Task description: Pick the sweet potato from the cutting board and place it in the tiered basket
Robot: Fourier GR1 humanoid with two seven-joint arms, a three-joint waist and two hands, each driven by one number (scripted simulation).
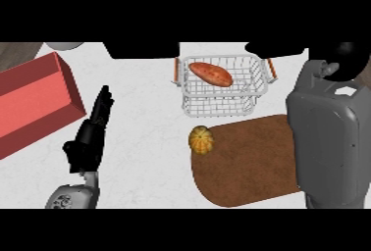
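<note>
The orange-brown sweet potato (pixel 211 74) lies inside the white wire tiered basket (pixel 186 105) at the back of the counter. The brown cutting board (pixel 246 162) sits in front of the basket, with nothing resting on its middle. My right forearm rises along the view's right side, partly covering the board's right edge. My right hand (pixel 346 59) shows as a dark shape at the top right, to the right of the basket and apart from the sweet potato. My left hand (pixel 91 132) rests open at the lower left, fingers straight and pointing away, holding nothing.
A small yellow-green squash (pixel 201 139) sits at the cutting board's left edge. A red box (pixel 33 103) lies tilted at the far left. A pale round object (pixel 66 45) and dark shapes (pixel 141 49) line the back edge.
</note>
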